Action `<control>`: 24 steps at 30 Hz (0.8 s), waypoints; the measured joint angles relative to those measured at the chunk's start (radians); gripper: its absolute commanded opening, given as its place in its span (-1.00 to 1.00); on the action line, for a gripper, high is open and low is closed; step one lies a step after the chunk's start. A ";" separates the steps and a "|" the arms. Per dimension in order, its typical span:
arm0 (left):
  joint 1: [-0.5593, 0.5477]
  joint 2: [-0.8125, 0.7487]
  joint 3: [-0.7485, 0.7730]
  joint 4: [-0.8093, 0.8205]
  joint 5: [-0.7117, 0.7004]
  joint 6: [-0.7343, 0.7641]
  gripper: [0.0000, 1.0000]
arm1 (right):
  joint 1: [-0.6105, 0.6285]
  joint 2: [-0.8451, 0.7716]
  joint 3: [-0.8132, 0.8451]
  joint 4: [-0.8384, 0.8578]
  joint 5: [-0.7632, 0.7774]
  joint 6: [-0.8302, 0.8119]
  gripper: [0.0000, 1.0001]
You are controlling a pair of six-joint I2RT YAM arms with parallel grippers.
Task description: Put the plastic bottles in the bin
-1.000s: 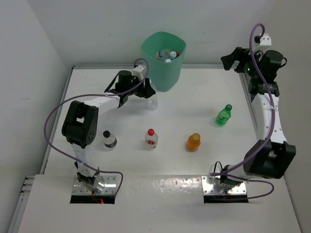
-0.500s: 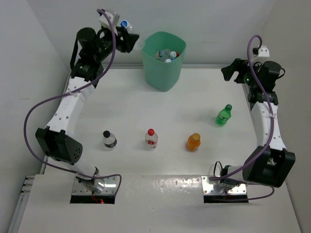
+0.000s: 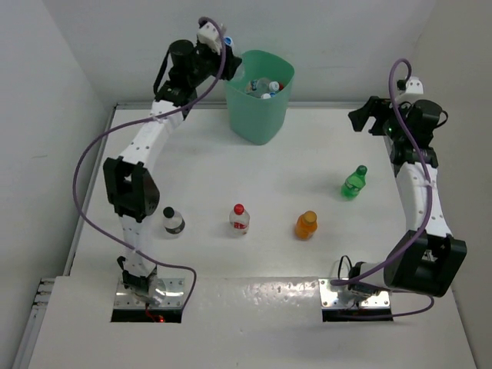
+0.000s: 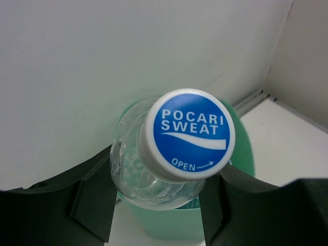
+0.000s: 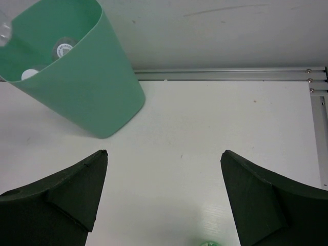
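Note:
My left gripper [image 3: 228,65] is raised at the left rim of the mint-green bin [image 3: 260,108]. It is shut on a clear bottle with a blue cap [image 4: 187,133], and the bin [image 4: 171,228] lies right behind and below the bottle. Several bottles [image 3: 264,86] lie inside the bin. On the table stand a green bottle [image 3: 354,182], an orange bottle [image 3: 307,224], a red-capped bottle [image 3: 239,219] and a black-capped bottle [image 3: 173,221]. My right gripper [image 3: 361,115] is open and empty, high at the right; in its wrist view it [image 5: 164,195] faces the bin [image 5: 87,82].
White walls close in behind the bin and on both sides. A metal rail [image 5: 230,74] runs along the table's back edge. The green bottle's cap [image 5: 207,244] shows just below my right gripper.
My left arm lifted the blue-capped bottle off the table, swung up and left, then came right to the bin's left rim. The right arm has barely moved.

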 measured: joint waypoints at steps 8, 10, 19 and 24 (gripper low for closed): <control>-0.012 0.131 0.012 -0.063 -0.013 0.004 0.44 | -0.001 0.000 -0.025 -0.003 0.001 -0.006 0.80; -0.017 0.130 0.018 -0.047 -0.030 0.012 1.00 | -0.001 0.000 -0.026 -0.006 0.001 -0.006 0.80; -0.015 0.053 0.020 -0.067 -0.089 -0.006 1.00 | -0.001 0.000 -0.024 -0.047 -0.023 -0.031 0.80; 0.026 -0.180 -0.076 -0.089 -0.095 -0.021 1.00 | -0.018 -0.022 -0.026 -0.165 -0.029 -0.127 0.80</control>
